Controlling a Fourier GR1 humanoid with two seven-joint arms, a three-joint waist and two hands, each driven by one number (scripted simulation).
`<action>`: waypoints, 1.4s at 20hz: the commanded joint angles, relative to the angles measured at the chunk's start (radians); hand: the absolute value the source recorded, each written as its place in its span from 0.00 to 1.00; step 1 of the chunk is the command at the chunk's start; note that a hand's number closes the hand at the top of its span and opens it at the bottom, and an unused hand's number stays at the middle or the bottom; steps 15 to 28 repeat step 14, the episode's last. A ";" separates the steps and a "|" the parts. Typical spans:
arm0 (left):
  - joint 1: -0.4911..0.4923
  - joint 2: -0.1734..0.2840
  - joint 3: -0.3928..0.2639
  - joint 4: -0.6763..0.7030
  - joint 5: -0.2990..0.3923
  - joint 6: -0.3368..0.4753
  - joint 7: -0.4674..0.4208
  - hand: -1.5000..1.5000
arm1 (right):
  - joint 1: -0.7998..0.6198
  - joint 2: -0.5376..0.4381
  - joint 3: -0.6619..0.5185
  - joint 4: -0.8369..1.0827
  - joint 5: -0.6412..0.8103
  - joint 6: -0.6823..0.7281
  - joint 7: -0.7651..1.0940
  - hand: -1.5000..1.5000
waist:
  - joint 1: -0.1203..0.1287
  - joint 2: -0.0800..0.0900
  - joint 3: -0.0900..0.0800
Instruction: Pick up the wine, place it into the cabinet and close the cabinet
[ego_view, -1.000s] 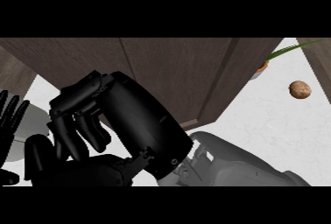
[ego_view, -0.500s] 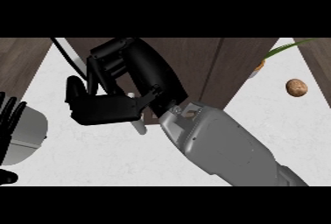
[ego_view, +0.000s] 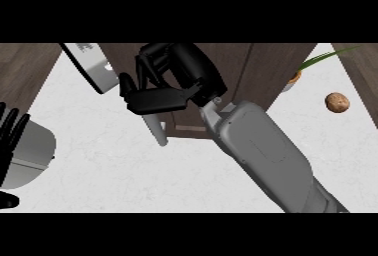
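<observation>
Right hand (ego_view: 159, 97) up at the cabinet (ego_view: 221, 75), fingers curled, apparently empty; judged to be working the door (ego_view: 88, 65), which stands shut or nearly so behind the hand, a pale handle (ego_view: 155, 131) just below. Wine not visible anywhere, perhaps already inside the cabinet. Left hand (ego_view: 11, 137) resting open, far left of cabinet. Bare bench (ego_view: 133, 175) below cabinet gives swing room. Small round thing (ego_view: 337, 102) well right of cabinet.
</observation>
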 joint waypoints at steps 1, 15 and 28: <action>-0.012 -0.012 -0.003 -0.038 0.001 0.025 0.030 0.00 | -0.005 -0.051 -0.074 0.161 0.004 0.072 -0.053 1.00 | 0.000 0.023 0.005; -0.047 -0.024 -0.010 -0.023 -0.002 -0.006 0.046 0.00 | -0.074 -0.097 -0.144 0.251 0.009 0.131 -0.102 1.00 | 0.002 0.025 0.004; -0.047 -0.024 -0.010 -0.023 -0.002 -0.006 0.046 0.00 | -0.074 -0.097 -0.144 0.251 0.009 0.131 -0.102 1.00 | 0.002 0.025 0.004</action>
